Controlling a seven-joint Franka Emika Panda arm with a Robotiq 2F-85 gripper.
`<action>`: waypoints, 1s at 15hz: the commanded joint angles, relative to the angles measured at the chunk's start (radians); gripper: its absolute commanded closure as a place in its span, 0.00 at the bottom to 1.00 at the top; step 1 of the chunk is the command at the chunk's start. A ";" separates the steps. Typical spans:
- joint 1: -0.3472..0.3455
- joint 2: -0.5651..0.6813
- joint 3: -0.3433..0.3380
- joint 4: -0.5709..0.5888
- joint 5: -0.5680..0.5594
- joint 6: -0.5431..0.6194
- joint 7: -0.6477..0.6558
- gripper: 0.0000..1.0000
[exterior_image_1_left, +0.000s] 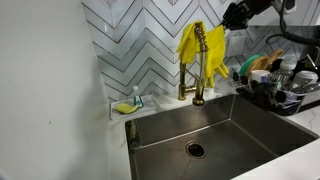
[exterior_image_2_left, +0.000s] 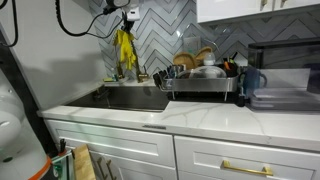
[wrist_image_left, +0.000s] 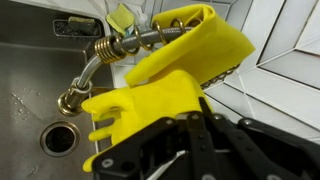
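A pair of yellow rubber gloves (exterior_image_1_left: 205, 50) hangs over the neck of a brass spring faucet (exterior_image_1_left: 197, 78) behind a steel sink (exterior_image_1_left: 160, 125). The gloves also show in an exterior view (exterior_image_2_left: 124, 48) and fill the middle of the wrist view (wrist_image_left: 170, 95). My gripper (exterior_image_1_left: 235, 12) is at the top of the gloves, also seen high in an exterior view (exterior_image_2_left: 128, 12). In the wrist view my gripper (wrist_image_left: 205, 105) has its black fingers pressed together, tips at the glove's edge, with a bit of the glove between them.
A yellow sponge (exterior_image_1_left: 126, 106) lies on the ledge by the tiled wall. The sink drain (wrist_image_left: 58, 135) lies below the faucet (wrist_image_left: 100, 55). A dish rack (exterior_image_2_left: 200, 80) full of dishes stands beside the sink, with a blue kettle (exterior_image_2_left: 250, 80) next to it.
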 joint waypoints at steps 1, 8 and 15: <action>-0.004 0.008 0.006 0.004 0.002 -0.008 -0.012 0.99; -0.005 0.060 0.005 0.010 0.001 -0.026 -0.160 0.99; 0.004 0.117 0.016 0.033 0.011 -0.078 -0.307 0.99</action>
